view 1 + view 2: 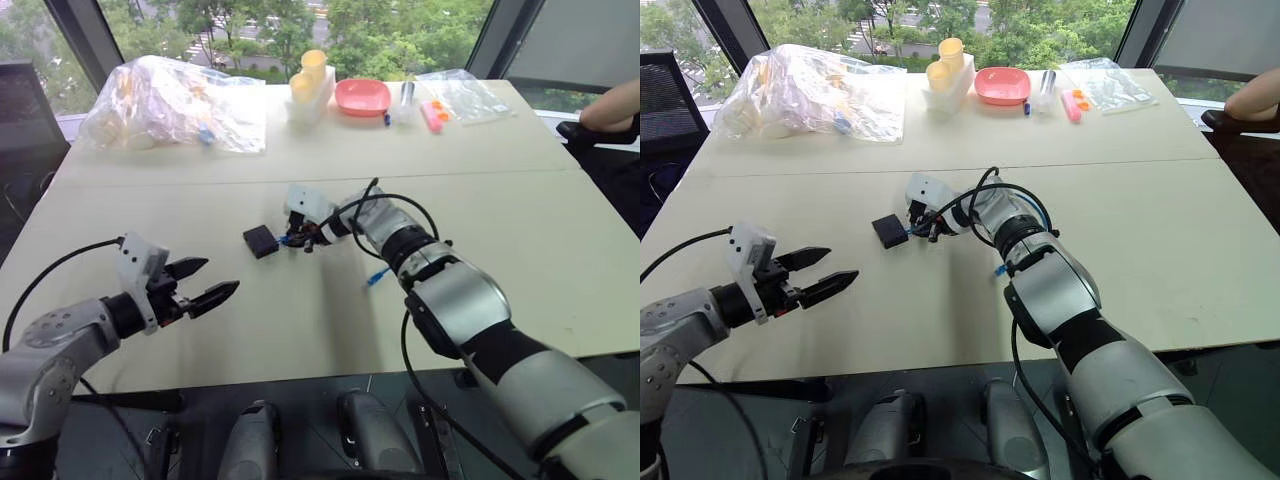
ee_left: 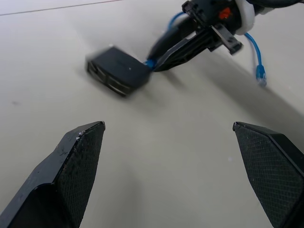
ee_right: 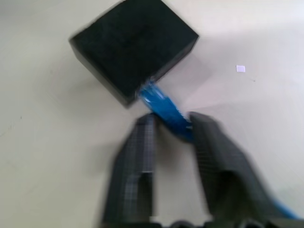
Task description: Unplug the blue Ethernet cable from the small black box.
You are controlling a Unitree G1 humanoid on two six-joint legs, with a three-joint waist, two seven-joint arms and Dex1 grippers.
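Our right gripper (image 3: pixel 168 126) reaches left across the white table (image 1: pixel 520 230), angled down, fingers clamped on the blue Ethernet cable (image 3: pixel 164 110) just beside its plug, which sits in the small black box (image 1: pixel 260 240) mid-table. Our left gripper (image 1: pixel 203 283) hovers near, fingers wide apart.

The small black box (image 1: pixel 260 240) lies on the tabletop (image 1: pixel 500 220), just beyond the tips of the right tool (image 3: pixel 172 124). The blue Ethernet cable (image 3: pixel 164 110) runs from the box's side back between that tool's fingers; its free plug (image 1: pixel 374 279) lies on the tabletop beside the right arm. The left tool (image 1: pixel 205 283) hangs nearer the front edge, well apart from the box. Far behind both tools, along the tabletop's far side, sit a plastic bag (image 1: pixel 170 105), stacked cups (image 1: pixel 310 75) and a bowl (image 1: pixel 362 97).
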